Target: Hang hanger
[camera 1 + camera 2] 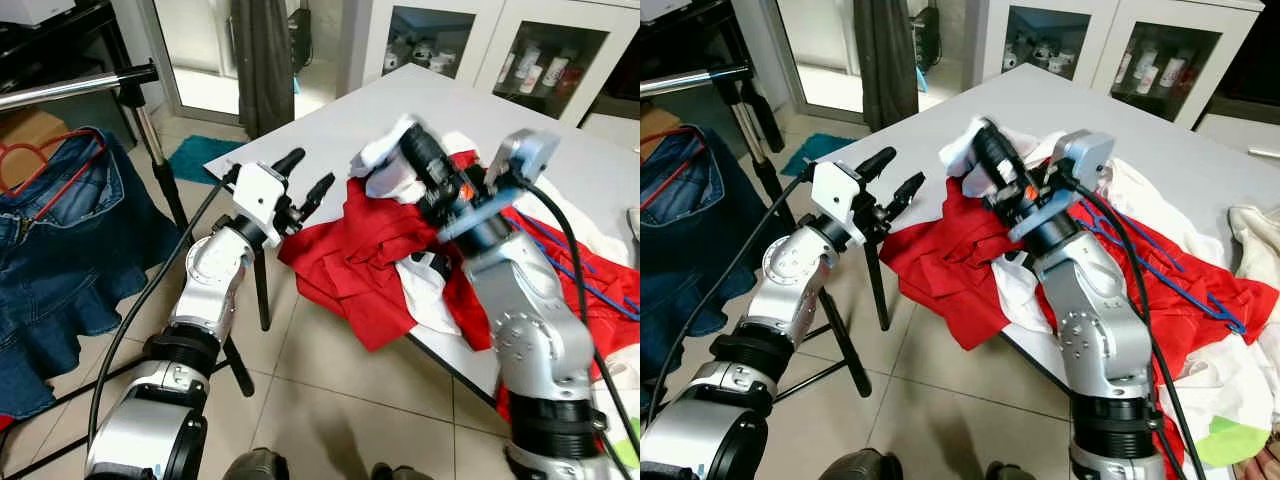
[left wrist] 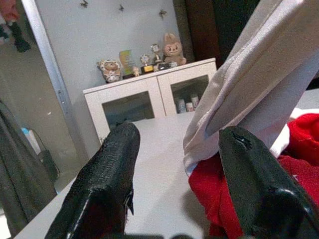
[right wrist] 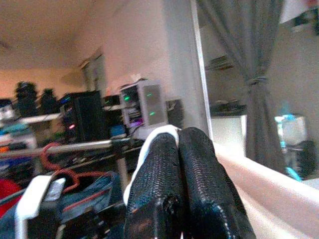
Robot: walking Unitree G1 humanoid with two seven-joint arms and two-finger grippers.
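Here, in the left eye view, a white garment (image 1: 385, 160) is pinched by the right tool (image 1: 415, 150) above the red clothes (image 1: 350, 250) at the surface (image 1: 330, 120) edge; a red hanger (image 1: 45, 160) is seen on jeans (image 1: 60, 240) at the rail (image 1: 60, 88). In the left wrist view, the left tool (image 2: 174, 174) is held wide open, empty. In the right wrist view, the fingers (image 3: 164, 174) are pressed together on white cloth.

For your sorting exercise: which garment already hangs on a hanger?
The denim skirt, on a red hanger at the rail; the red cloth and white cloth lie on the table.
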